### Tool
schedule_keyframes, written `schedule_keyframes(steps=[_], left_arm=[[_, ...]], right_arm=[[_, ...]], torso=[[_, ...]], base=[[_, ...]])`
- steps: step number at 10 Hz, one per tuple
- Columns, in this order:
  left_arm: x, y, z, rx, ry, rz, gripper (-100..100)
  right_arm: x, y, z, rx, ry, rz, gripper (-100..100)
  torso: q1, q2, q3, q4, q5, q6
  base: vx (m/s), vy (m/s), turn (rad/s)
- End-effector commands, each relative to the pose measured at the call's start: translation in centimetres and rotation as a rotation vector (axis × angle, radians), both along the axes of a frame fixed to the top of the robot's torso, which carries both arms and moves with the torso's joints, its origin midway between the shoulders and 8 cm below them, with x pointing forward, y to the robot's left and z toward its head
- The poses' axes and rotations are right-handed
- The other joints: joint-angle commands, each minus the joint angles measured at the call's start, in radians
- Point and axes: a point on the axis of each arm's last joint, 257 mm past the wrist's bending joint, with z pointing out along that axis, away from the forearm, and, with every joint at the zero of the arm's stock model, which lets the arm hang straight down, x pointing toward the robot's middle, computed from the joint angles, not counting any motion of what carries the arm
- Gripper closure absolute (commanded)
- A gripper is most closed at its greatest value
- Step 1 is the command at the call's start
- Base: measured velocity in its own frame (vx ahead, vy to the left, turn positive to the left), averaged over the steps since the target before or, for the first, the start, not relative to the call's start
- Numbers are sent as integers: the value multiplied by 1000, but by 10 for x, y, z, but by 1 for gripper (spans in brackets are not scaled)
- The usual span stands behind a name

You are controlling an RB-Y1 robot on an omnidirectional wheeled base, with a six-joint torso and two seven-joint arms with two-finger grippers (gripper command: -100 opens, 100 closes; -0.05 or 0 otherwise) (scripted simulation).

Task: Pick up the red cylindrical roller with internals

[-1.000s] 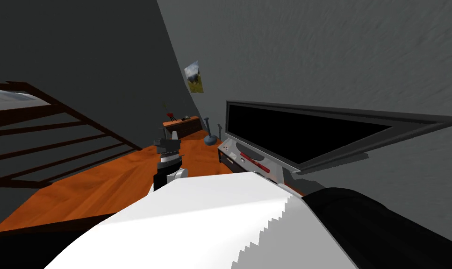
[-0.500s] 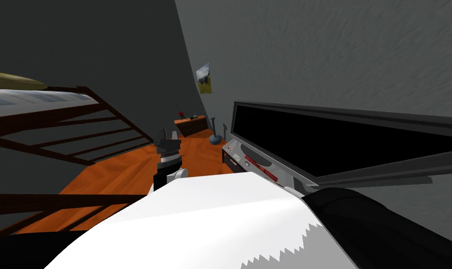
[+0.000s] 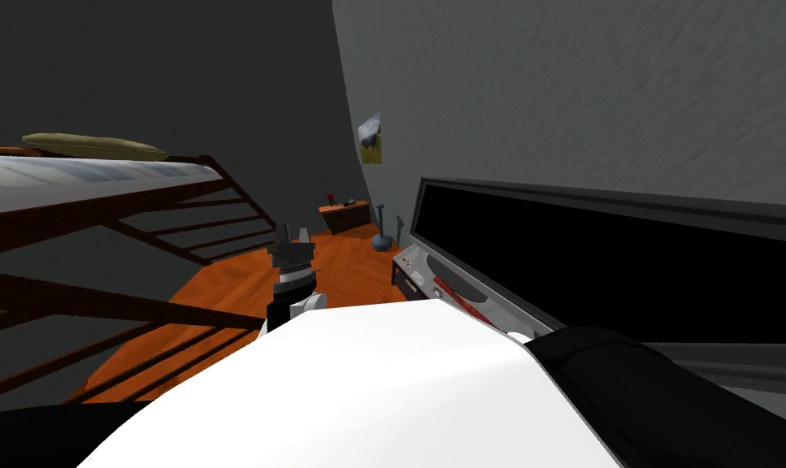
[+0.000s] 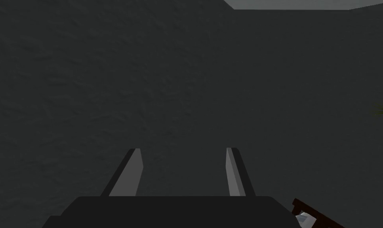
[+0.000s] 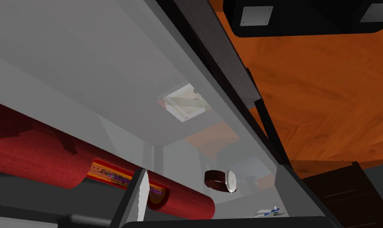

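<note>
Head view, right of centre: a grey TV stand (image 3: 407, 272) runs along the wall under a wide black TV screen (image 3: 594, 244). The red cylindrical roller (image 3: 456, 296) lies lengthwise on the stand's top, just below the screen's lower edge. Seen close in the right wrist view, the roller lies flat on the glossy grey top, with a cutaway window (image 5: 109, 176) in its side showing yellow-orange internals. The right gripper (image 5: 141, 198) is close in front of the roller, at the cutaway. Whether it touches the roller cannot be told, nor whether the hand is spread or closed, and it is not seen holding anything. On the same top, near the roller's end, sits a small dark red ring (image 5: 220, 181) with a white face. Beyond it lies a blue-and-white item (image 5: 267, 213), too small to name. Centre of the head view: the left gripper (image 3: 292, 248) is raised over the orange wood floor (image 3: 245, 284), well apart from the stand. Its fingers (image 4: 133, 174) are spread wide with nothing between them. Upper left: a bed (image 3: 74, 175) on a dark wooden frame, with an olive pillow (image 3: 94, 146). Far corner, centre of frame: a small brown cabinet (image 3: 346, 215), a blue vase-like object (image 3: 382, 241) on the floor beside it, and a picture (image 3: 370, 138) on the wall above.
</note>
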Motion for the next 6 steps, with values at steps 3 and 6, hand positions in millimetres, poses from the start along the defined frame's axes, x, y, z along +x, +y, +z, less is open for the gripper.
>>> schedule_keyframes(steps=[3, 6], left_arm=[[0, 0, 0, 0, 0, 0, 0], [0, 0, 0, 0, 0, 0, 0]], right_arm=[[-47, -56, -3, -140, 121, 81, -100], [-80, -85, -5, -213, 204, 135, -100]], torso=[[-1, -2, -1, 0, 0, 0], [-1, -1, -1, 0, 0, 0]], base=[[70, 0, 301], [54, -15, 240]])
